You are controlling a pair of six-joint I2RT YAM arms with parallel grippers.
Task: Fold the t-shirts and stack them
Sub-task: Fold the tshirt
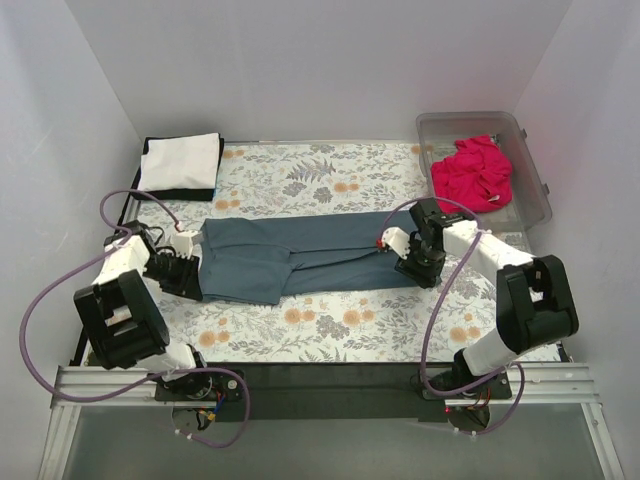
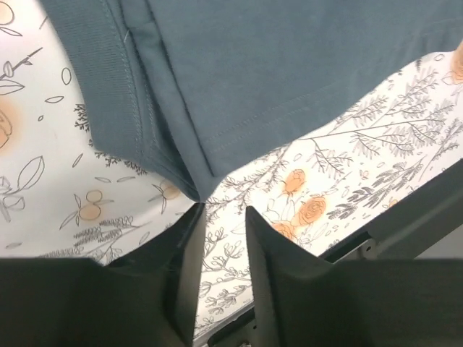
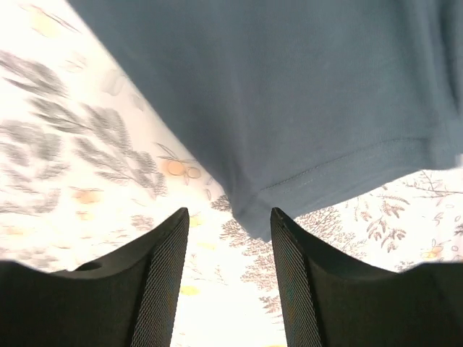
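A slate-blue t-shirt [image 1: 300, 255] lies in a long folded band across the floral cloth. My left gripper [image 1: 187, 272] sits at its left end. In the left wrist view the jaws [image 2: 224, 210] stand slightly apart with only cloth pattern between them, and the shirt's hem corner [image 2: 195, 181] lies just past the left fingertip. My right gripper [image 1: 415, 266] is at the shirt's right end, open [image 3: 228, 212], with the shirt's corner [image 3: 289, 108] just ahead of its fingertips. A white folded shirt [image 1: 180, 160] rests on a black one [image 1: 180, 193] at the back left. A magenta shirt [image 1: 475, 172] lies crumpled in the bin.
The clear plastic bin [image 1: 533, 175] stands at the back right corner. The floral cloth [image 1: 330, 320] covers the table, with white walls on three sides. A dark rail [image 2: 405, 217] runs along the near edge by the arm bases.
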